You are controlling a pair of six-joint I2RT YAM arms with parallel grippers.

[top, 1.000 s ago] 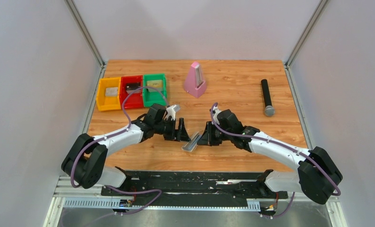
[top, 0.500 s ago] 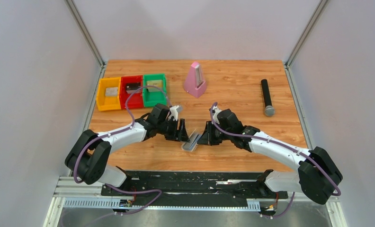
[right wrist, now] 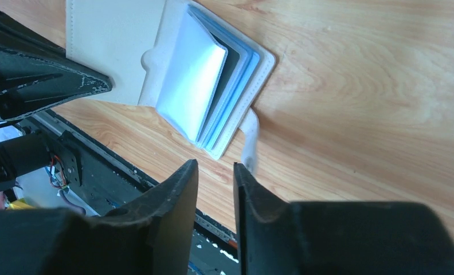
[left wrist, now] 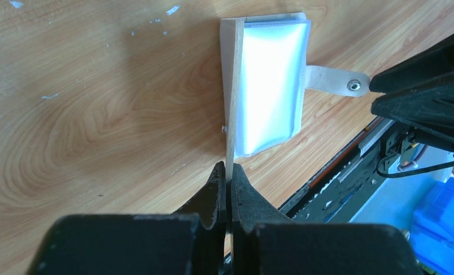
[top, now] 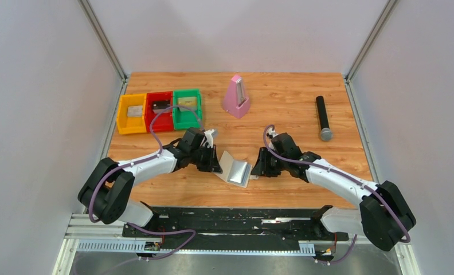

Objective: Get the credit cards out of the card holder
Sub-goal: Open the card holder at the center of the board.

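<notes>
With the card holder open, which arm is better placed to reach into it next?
Right. The right hand is empty, slightly open, and faces the card holder and its fanned blue pockets. The left hand is shut on the holder's cream flap, propping it up, so it likely should hold.

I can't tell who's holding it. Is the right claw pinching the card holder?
No, the right claw is open and grips nothing.
</notes>
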